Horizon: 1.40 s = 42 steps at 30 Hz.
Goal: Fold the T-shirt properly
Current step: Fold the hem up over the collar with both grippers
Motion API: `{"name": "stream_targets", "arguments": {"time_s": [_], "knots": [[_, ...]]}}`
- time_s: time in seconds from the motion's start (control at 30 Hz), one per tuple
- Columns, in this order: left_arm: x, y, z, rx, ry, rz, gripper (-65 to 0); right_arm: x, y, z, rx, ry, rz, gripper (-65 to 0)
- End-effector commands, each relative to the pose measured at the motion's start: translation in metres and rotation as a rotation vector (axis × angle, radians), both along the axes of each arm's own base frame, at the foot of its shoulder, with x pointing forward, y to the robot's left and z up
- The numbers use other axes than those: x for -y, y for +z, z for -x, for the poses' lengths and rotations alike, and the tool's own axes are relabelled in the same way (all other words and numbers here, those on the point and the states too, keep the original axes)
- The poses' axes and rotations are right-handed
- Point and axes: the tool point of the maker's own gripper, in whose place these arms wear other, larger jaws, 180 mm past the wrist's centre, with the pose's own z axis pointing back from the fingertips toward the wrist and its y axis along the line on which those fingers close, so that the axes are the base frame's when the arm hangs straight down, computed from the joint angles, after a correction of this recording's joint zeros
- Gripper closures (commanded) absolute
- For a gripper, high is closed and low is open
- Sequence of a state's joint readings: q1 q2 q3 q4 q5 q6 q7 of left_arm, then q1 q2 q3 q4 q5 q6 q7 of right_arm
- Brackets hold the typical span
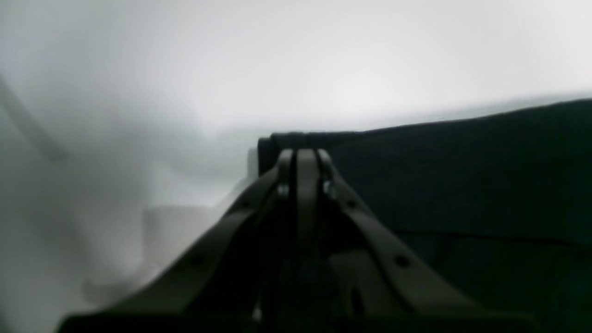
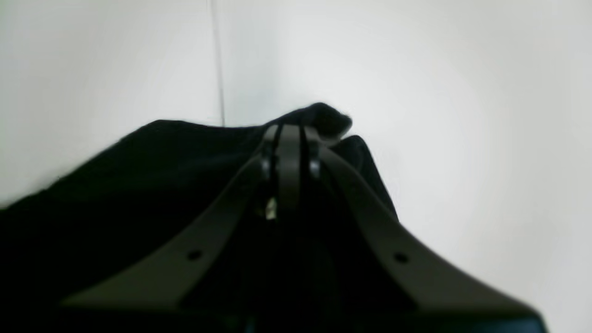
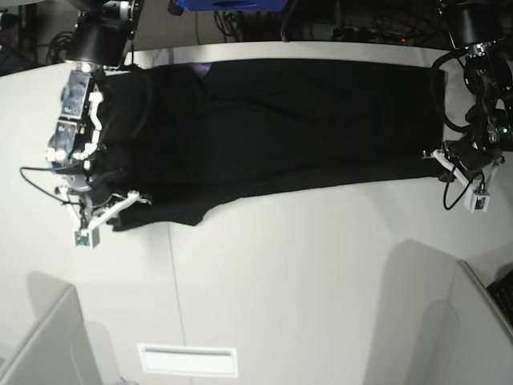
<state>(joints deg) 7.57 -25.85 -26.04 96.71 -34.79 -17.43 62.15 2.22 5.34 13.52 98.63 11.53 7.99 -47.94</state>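
The black T-shirt (image 3: 280, 128) lies spread wide across the far half of the white table, plain side up; its print is hidden. My left gripper (image 3: 435, 155) is at the shirt's right edge in the base view. In the left wrist view its jaws (image 1: 305, 155) are closed on the edge of the black cloth (image 1: 462, 175). My right gripper (image 3: 132, 197) is at the shirt's lower left corner. In the right wrist view it (image 2: 290, 132) is shut on a bunched fold of the cloth (image 2: 138, 185), which pokes up beyond the fingertips.
The white table (image 3: 304, 273) has a seam (image 3: 178, 289) running towards the front and a white label (image 3: 188, 360) near the front edge. Grey panels stand at the front left (image 3: 40, 345) and front right (image 3: 481, 337). Cables (image 3: 361, 32) lie behind the table.
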Motion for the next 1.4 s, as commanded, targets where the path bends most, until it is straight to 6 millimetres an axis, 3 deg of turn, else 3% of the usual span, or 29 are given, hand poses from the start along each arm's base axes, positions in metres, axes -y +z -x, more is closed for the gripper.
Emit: {"name": "stream_targets", "arguments": {"time_s": [0.0,0.27,0.37,0.63,0.8,0.97,1.2,1.37], "knots": [[-0.004,0.01,-0.002,0.031,-0.01,-0.026,0.0,0.004,0.015,-0.002,0.038,0.0,0.016,0.0],[-0.016,0.02,0.021,0.067,0.072,-0.035,0.0,-0.002,0.016,0.044,0.015,0.021,0.05,0.0],[-0.013,0.021,0.03,0.058,0.057,-0.049,0.0,0.004,0.014,0.06,0.003,0.001,0.058,0.0],[-0.006,0.005,0.053,0.004,0.057,-0.034,0.0,0.014,-0.004,0.094,-0.062,-0.056,0.042,0.0],[-0.006,0.0,0.062,-0.022,0.056,-0.037,0.0,0.014,-0.011,0.11,-0.094,-0.058,0.043,0.0],[-0.002,-0.005,0.066,-0.03,0.063,-0.022,0.0,-0.004,-0.016,0.12,-0.097,-0.046,-0.086,0.0],[0.0,-0.007,0.07,-0.038,0.064,-0.017,0.0,0.021,-0.012,0.135,-0.078,-0.154,-0.195,0.0],[0.005,0.002,0.068,-0.016,0.042,-0.034,0.0,0.026,-0.008,0.145,-0.07,-0.162,-0.271,0.0]]}}
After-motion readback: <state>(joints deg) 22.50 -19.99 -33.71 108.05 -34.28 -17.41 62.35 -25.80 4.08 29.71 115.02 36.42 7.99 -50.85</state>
